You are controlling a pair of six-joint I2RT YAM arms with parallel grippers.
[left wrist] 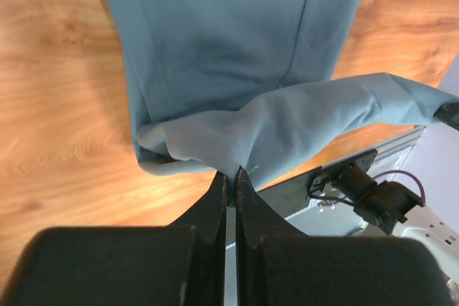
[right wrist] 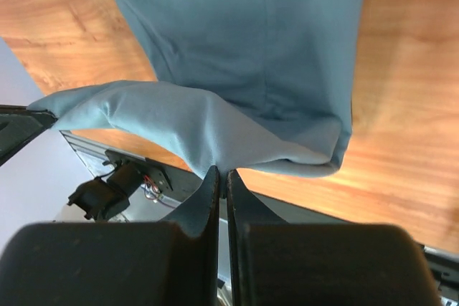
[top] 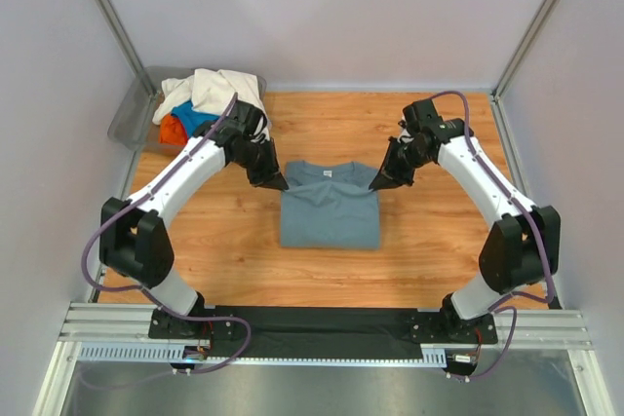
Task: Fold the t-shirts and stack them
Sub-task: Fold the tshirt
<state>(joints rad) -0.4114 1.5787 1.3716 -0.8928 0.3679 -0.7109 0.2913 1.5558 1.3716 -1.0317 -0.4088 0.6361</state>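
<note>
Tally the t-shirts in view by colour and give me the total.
grey-blue shirt: 1
cream-white shirt: 1 (one heap in the bin; cannot tell if it is more than one)
bright blue shirt: 1
red-orange shirt: 1
Total: 4

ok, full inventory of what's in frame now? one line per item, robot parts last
grey-blue t-shirt: 1, slate grey-blue, table centre, hem corners lifted
cream-white shirt: 1, cream-white, heaped on top in the bin
bright blue shirt: 1, blue, in the bin under the cream one
red-orange shirt: 1, red-orange, in the bin beside the blue
bin: 1, grey plastic, far-left corner
table: 1, wood
left tool: 1, black, shut on t-shirt's left hem corner
right tool: 1, black, shut on right hem corner
</note>
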